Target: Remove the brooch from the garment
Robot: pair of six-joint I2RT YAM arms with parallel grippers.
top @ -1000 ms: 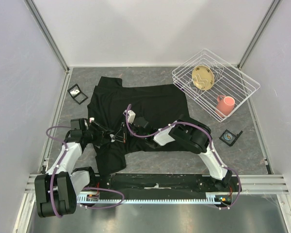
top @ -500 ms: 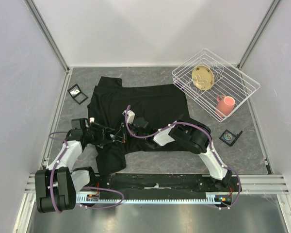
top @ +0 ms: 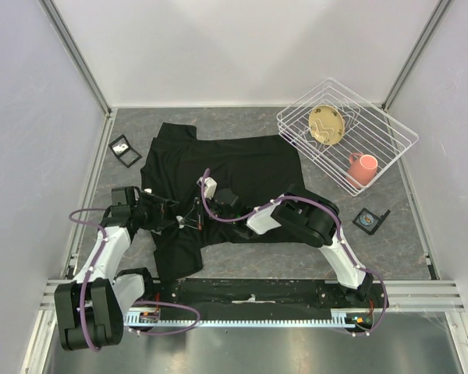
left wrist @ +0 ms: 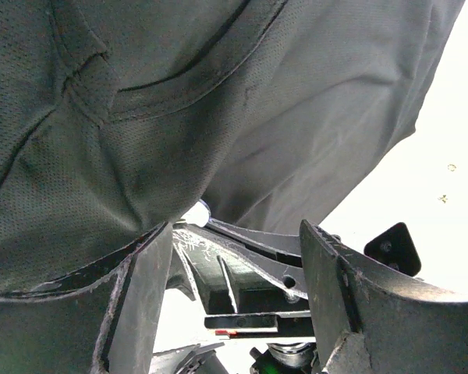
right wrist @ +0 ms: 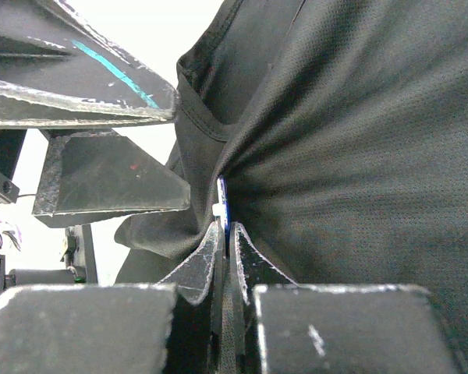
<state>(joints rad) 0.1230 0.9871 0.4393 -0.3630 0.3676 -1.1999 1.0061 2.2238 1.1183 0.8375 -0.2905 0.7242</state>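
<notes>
Grey mottled table (top: 421, 234), closed in by pale panels on three sides.

Black garment (top: 249, 167): lies spread over the left and middle of that surface, with one flap reaching toward the near edge between the two arms.

White wire basket (top: 372, 109): sits at the far right, near the cloth's far right corner. Holds a tan round disc (top: 326, 125) propped among the wires and, nearer, a pink mug (top: 363, 167).

Left gripper (left wrist: 234, 234): comes in low from the left over the near left part of the cloth. Stands with jaws wide apart, dark fabric lying beyond the finger (left wrist: 136, 304) on the left of its own view.

Right gripper (right wrist: 225, 230): reaches across from the right and meets the other almost tip to tip. Presses its jaws together, clamped on a thin sliver and on the puckered fabric round it.

Small black square (top: 125, 149) with a pale centre: rests on bare table just left of the cloth's far left part. Second square (top: 370, 220): lies well right of the cloth, near the basket's near corner.

Brooch (right wrist: 223, 204): shows only as a narrow blue-and-white edge rising from between the right fingertips, in the near left part of the garment, with the cloth pulled into tight creases toward it. Too little in view to tell its shape.
</notes>
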